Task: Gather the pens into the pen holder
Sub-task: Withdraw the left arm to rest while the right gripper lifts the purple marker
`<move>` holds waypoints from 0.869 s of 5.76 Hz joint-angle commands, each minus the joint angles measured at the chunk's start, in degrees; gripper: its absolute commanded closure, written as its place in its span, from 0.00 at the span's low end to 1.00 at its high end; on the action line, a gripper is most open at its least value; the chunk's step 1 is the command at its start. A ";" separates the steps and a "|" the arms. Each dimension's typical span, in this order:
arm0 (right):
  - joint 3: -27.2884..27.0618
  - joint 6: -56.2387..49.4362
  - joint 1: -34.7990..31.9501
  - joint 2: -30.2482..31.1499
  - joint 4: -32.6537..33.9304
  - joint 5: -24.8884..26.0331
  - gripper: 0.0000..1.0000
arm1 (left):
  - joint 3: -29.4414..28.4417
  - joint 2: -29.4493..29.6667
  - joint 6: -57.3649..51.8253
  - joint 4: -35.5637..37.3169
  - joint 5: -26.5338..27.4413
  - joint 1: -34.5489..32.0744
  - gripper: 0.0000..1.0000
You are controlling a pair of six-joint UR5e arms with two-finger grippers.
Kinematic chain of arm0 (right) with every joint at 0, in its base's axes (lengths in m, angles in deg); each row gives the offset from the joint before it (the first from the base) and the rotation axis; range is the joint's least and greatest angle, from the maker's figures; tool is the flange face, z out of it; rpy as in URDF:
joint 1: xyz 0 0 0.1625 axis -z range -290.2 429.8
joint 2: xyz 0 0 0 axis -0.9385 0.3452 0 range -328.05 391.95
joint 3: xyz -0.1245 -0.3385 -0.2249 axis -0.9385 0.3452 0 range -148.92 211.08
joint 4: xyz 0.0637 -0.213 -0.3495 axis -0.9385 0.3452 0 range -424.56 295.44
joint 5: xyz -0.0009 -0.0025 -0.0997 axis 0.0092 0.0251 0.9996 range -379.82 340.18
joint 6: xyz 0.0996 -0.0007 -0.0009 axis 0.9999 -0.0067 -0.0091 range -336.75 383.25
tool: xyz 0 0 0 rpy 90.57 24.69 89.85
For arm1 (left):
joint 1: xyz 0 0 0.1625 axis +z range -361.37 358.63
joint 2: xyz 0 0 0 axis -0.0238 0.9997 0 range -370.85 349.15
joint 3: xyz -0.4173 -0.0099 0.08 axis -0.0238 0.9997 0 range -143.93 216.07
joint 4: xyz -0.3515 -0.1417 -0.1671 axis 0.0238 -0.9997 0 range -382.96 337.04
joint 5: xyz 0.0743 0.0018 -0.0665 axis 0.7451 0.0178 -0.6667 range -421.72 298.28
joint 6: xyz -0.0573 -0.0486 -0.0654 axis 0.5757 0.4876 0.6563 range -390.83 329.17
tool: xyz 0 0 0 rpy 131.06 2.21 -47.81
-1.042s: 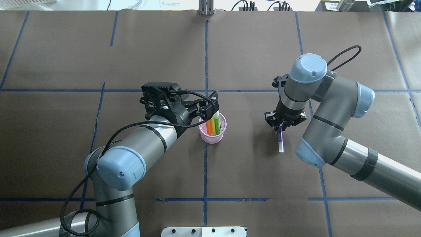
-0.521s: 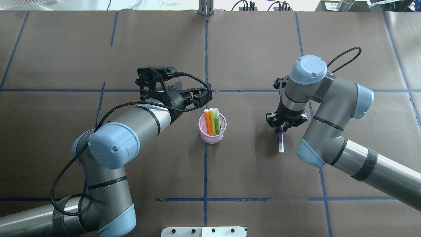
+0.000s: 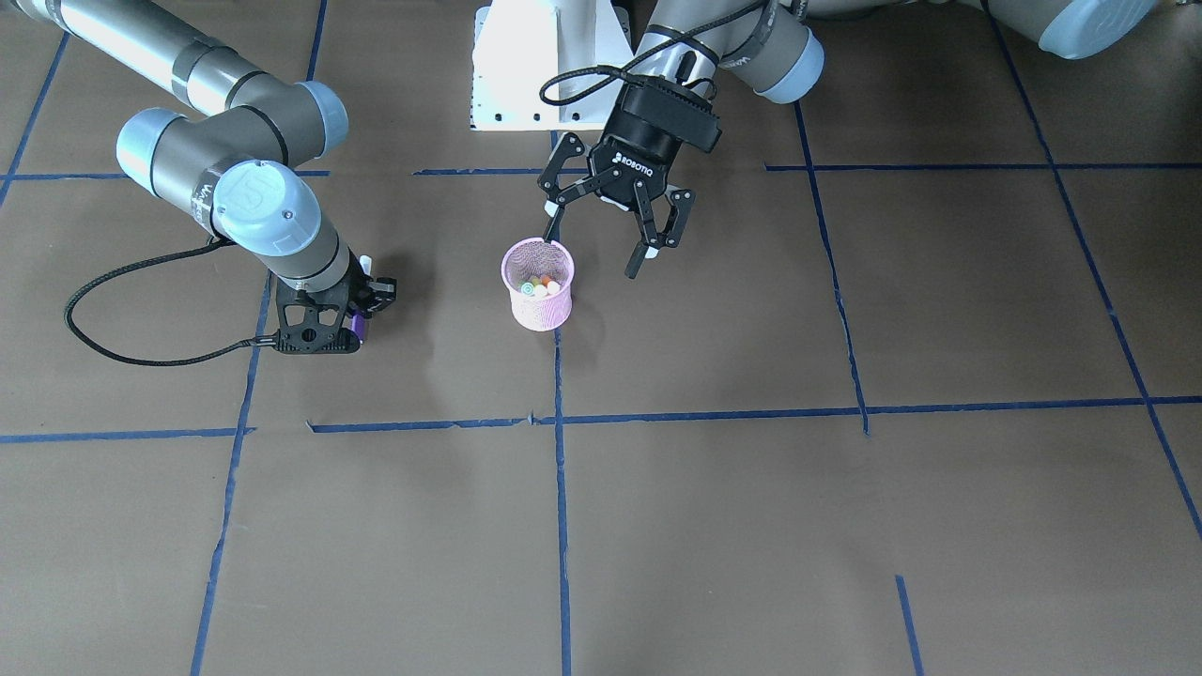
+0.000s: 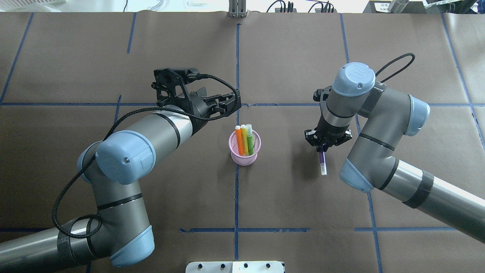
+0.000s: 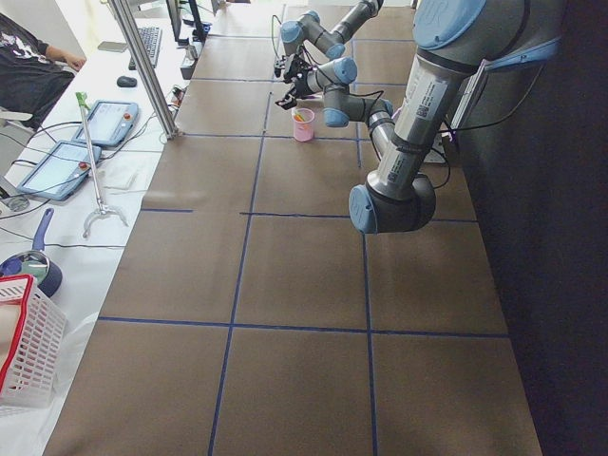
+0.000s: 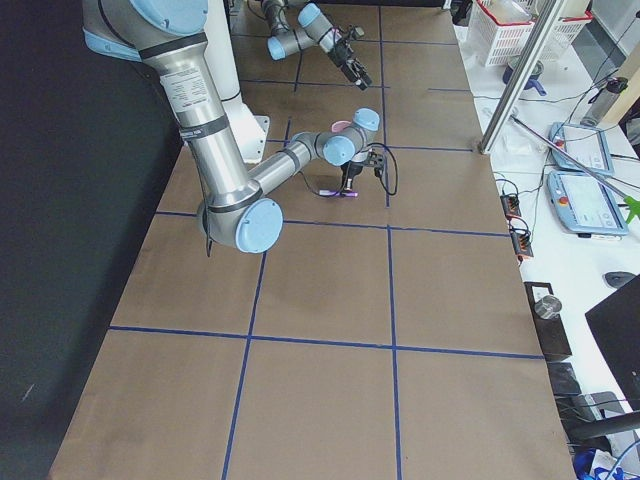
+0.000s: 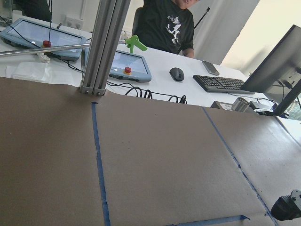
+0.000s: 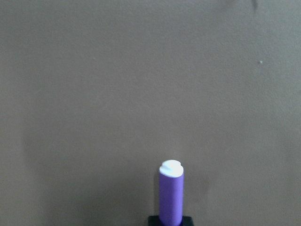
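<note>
The pink mesh pen holder (image 4: pixel 245 151) stands upright at the table's middle, also in the front view (image 3: pixel 538 299). It holds an orange pen (image 4: pixel 239 138), a bright green pen (image 4: pixel 249 138) and a yellow-orange one between them. My left gripper (image 3: pixel 597 246) is open and empty, raised just beyond and to the left of the cup (image 4: pixel 232 103). My right gripper (image 4: pixel 324 146) is shut on the purple pen (image 4: pixel 322 162), low over the table to the cup's right. The pen's pale cap points toward the robot. The right wrist view shows the purple pen (image 8: pixel 170 197) between the jaws.
A white base plate (image 4: pixel 235 266) sits at the robot's edge of the table. A black cable (image 3: pixel 141 349) loops from the right wrist over the table. Blue tape lines (image 4: pixel 237 197) cross the brown paper cover. Monitors and a person show beyond the far edge in the left wrist view.
My left gripper has drawn back from over the cup, away from the robot and to the left, leaving the pens standing in it. The right gripper with the purple pen has hardly moved.
</note>
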 commanded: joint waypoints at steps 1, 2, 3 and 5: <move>-4.18 0.09 -0.94 -0.19 -0.17 0.76 1.00 | 2.52 -1.38 -0.16 15.68 -19.09 -10.01 0.00; -6.65 0.09 -0.94 -0.27 -0.17 4.42 1.00 | 2.37 -3.31 -0.33 19.88 -30.79 -16.25 0.00; -9.19 0.09 -0.94 -0.36 -1.65 7.16 1.00 | 1.41 -6.81 -7.99 22.45 -40.48 -21.62 0.00; -10.89 5.77 -0.86 -0.27 -12.25 15.94 1.00 | 0.09 -12.62 -27.58 33.41 -52.48 -33.04 0.00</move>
